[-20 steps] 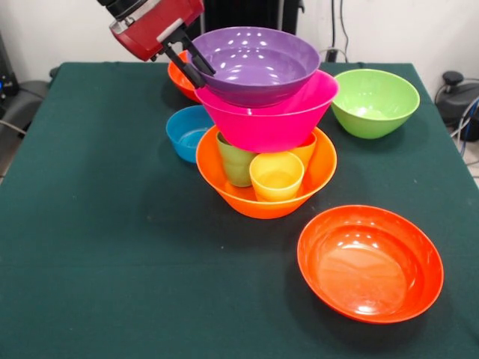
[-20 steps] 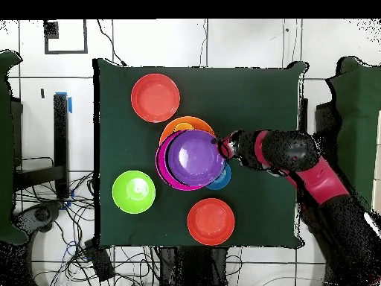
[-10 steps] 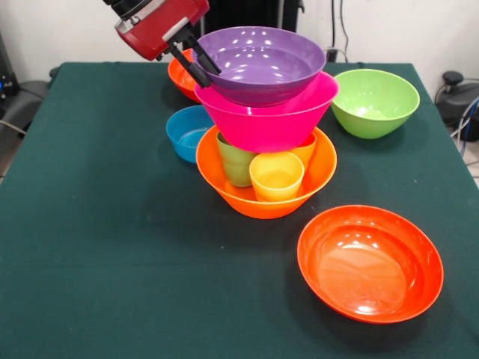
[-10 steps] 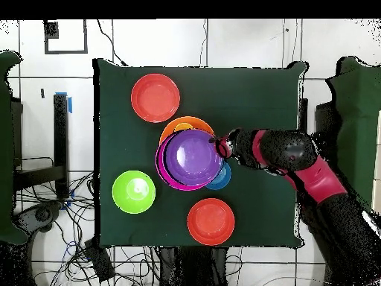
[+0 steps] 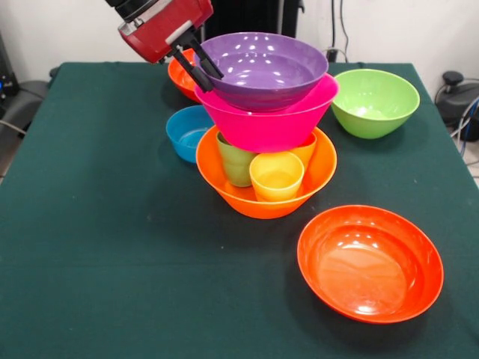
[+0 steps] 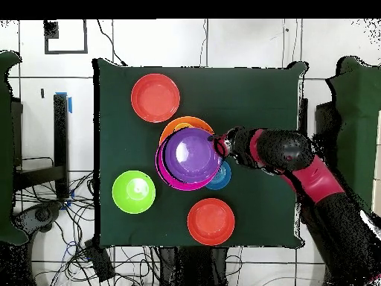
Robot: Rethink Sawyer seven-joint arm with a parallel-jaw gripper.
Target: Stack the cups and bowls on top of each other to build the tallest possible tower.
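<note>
The tower stands mid-table. Its base is the large light orange bowl (image 5: 254, 203) (image 6: 182, 122), which holds the green cup (image 5: 236, 166), the yellow cup (image 5: 276, 176) and the orange cup (image 5: 305, 149). The pink bowl (image 5: 278, 121) (image 6: 161, 168) rests on the cups. The purple bowl (image 5: 262, 66) (image 6: 192, 154) is held just over the pink one. My gripper (image 5: 198, 66) (image 6: 219, 144) is shut on the purple bowl's left rim, one finger inside and one outside. The purple bowl does not yet rest fully on the pink bowl.
A small blue bowl (image 5: 185, 132) (image 6: 223, 177) touches the tower's left side, under my gripper. A lime green bowl (image 5: 374, 102) (image 6: 134, 191) stands at the right rear. One red-orange bowl (image 5: 370, 263) (image 6: 155, 97) sits front right, and another red-orange bowl (image 5: 178, 76) (image 6: 210, 221) lies behind the tower.
My gripper has shifted a little to the right in the front view, carrying the purple bowl further over the pink bowl and slightly lower. Nothing else has moved.
</note>
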